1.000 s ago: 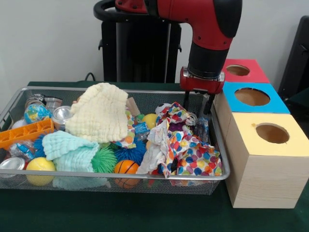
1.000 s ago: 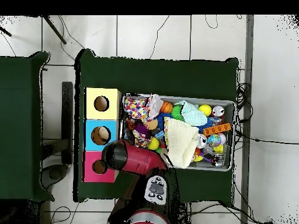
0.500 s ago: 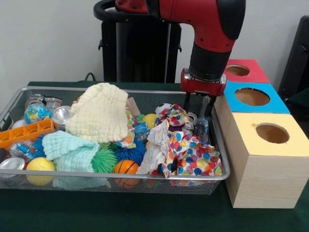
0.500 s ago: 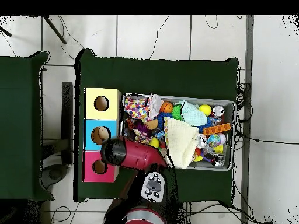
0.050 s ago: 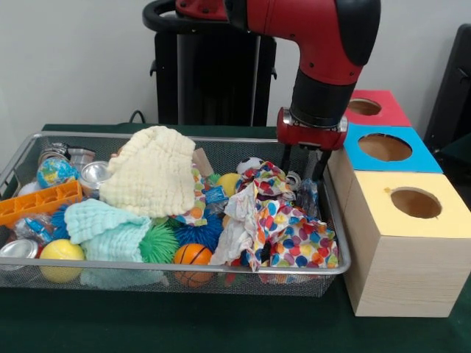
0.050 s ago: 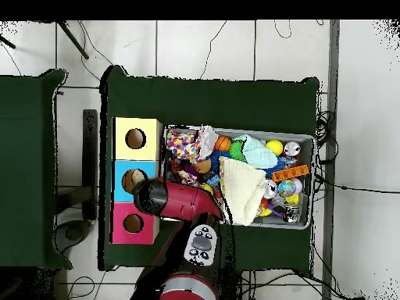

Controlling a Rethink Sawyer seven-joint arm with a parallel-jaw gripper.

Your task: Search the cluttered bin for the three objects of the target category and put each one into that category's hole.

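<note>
My gripper [image 5: 302,169] hangs open over the right end of the wire bin [image 5: 176,269], with nothing between its fingers [image 5: 285,156]. It is just above a colourful dotted cloth [image 5: 288,229] and close to the blue box. In the overhead view the arm [image 6: 173,201] hides the gripper. The bin holds a cream cloth [image 5: 151,173], a mint cloth [image 5: 103,228], silver cans [image 5: 94,175], a yellow ball [image 5: 61,254], a small basketball [image 5: 193,254] and a globe ball [image 5: 55,172]. Beside the bin stand three boxes with round holes: yellow [image 5: 416,203], blue [image 5: 384,147] and red [image 5: 363,107].
An orange block tray [image 5: 38,202] lies at the bin's left end, with spiky green and blue balls [image 5: 158,243] in the middle. The boxes [image 6: 135,139] line the bin's right side in the front view. A black stand [image 5: 213,73] rises behind the bin.
The gripper has drifted slightly right toward the blue box in the front view. It stays open. The dotted cloth in the bin has settled a little.
</note>
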